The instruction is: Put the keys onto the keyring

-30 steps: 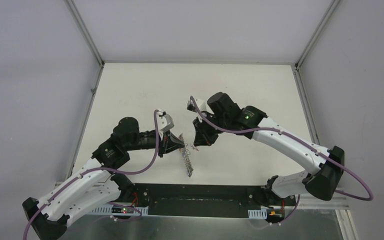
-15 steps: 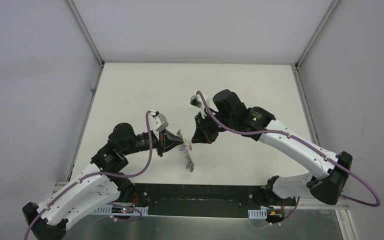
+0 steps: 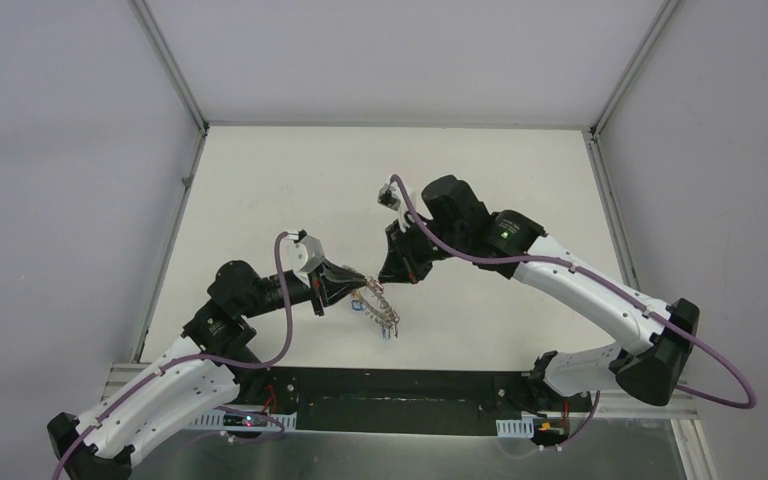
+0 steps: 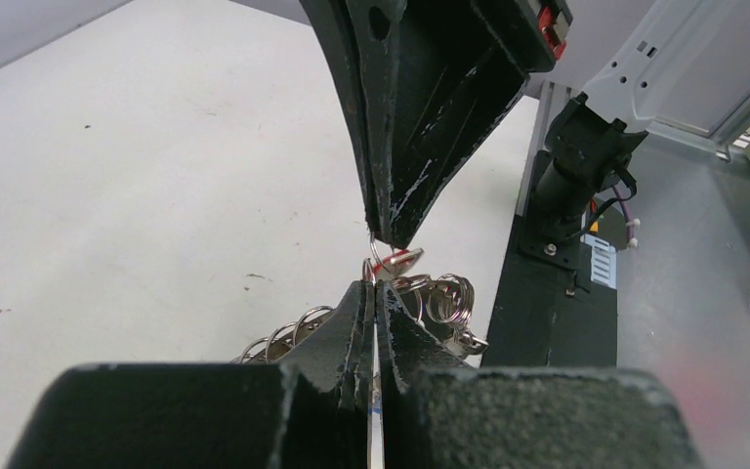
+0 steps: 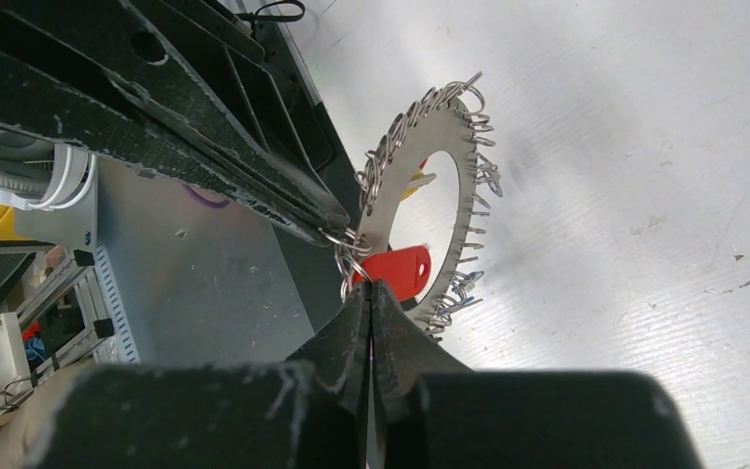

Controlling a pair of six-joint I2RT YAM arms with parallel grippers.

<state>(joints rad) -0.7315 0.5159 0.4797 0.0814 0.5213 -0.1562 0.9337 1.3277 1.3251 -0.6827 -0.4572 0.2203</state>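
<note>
Left gripper [image 3: 358, 291] is clamped tight on the rim of the keyring [image 5: 446, 137]. In its own wrist view you can see the thin metal edge of the ring sandwiched between the two fingers, no gap at all. From the top camera the ring sits near the 6 o'clock edge of the white table [image 3: 500, 180], roughly midway between the two arm bases. It's held tilted rather than lying flat, with the left gripper reaching in from about 9 o'clock and the right gripper [image 3: 390, 276] coming down at it from about 1 o'clock. The right one has its fingers pressed together too, tips right at the red-tagged key [image 5: 397, 269] and the little wire loops [image 5: 420, 107] there. Whether it's pinching the key itself or one of the loops I honestly can't tell, it's all too tangled and small. In the right wrist view the red tag hangs at roughly 7 o'clock on the ring, showing partly through the wide hole, and the two grippers' tips nearly meet just beside it. Loops bristle all around the rest of the rim.
</note>
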